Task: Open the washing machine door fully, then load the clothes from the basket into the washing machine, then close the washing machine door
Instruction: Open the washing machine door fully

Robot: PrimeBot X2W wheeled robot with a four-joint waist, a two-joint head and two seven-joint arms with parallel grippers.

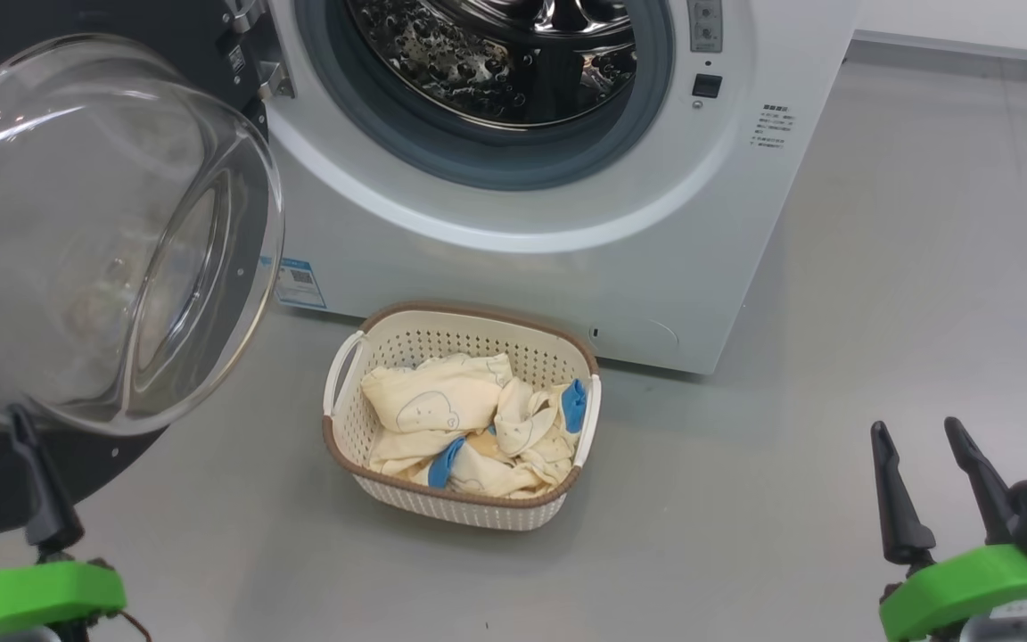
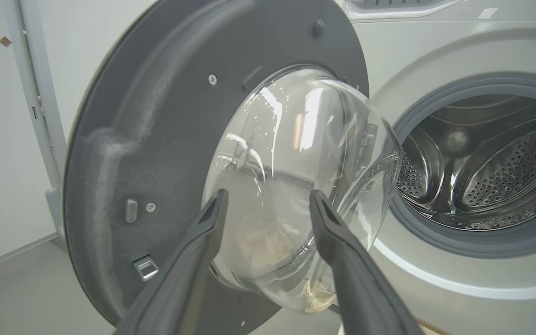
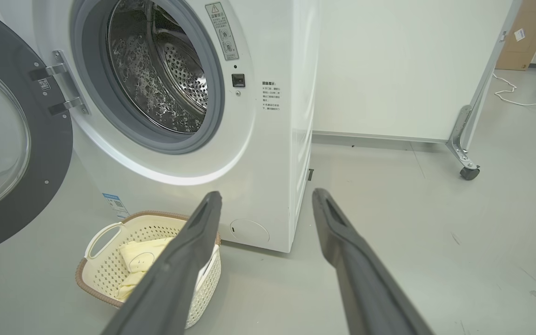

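The clothes (image 1: pixel 464 428) are lying crumpled in the basket (image 1: pixel 478 513), looking light, soft and floppy, so a raised fold is probably offering the best pinch. The left gripper (image 2: pixel 268 200) and right gripper (image 1: pixel 915 428) are both hanging with fingers apart, holding nothing; beyond, the washing machine door (image 1: pixel 112 232) is standing open.

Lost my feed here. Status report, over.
Left gripper open, right gripper open. Washing machine door open; clothes in basket. Drum mouth unobstructed.
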